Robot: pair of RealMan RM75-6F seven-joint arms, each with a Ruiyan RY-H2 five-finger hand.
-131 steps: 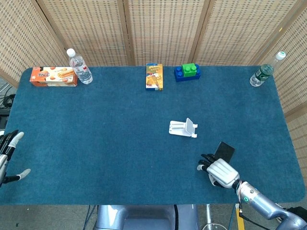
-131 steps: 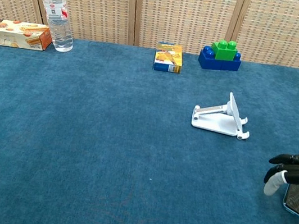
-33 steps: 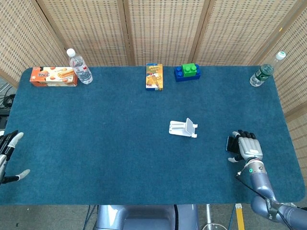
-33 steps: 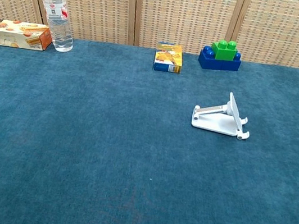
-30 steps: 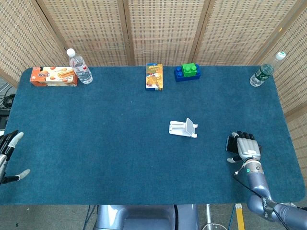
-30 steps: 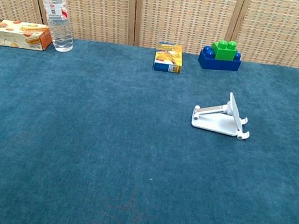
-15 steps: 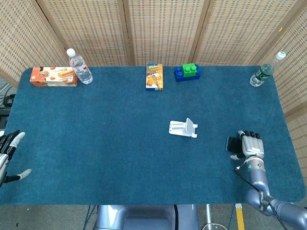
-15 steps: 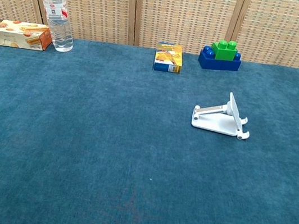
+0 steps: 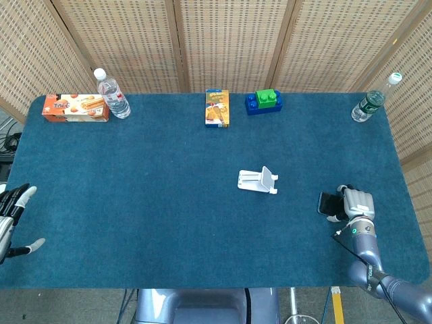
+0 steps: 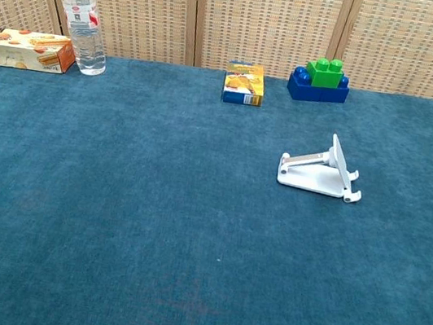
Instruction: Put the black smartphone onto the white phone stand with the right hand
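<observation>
Compared with a second ago, your right hand (image 9: 356, 203) has shifted a little to the right and its fingers (image 9: 345, 192) have curled in more over the black smartphone (image 9: 328, 201); a few seconds back it sat further left, nearer the white phone stand (image 9: 258, 180). The phone lies on the bench (image 9: 169, 175) at the right side, well apart from the stand, under the hand's left edge; only part of it shows, so I can't tell its long axis or which way it points. Whether the fingers actually grip it or just rest on it, can't tell either. In the chest view only the phone's corner pokes in at the right edge. Your left hand (image 9: 12, 219) sits off the bench's left edge, fingers spread, holding nothing.
</observation>
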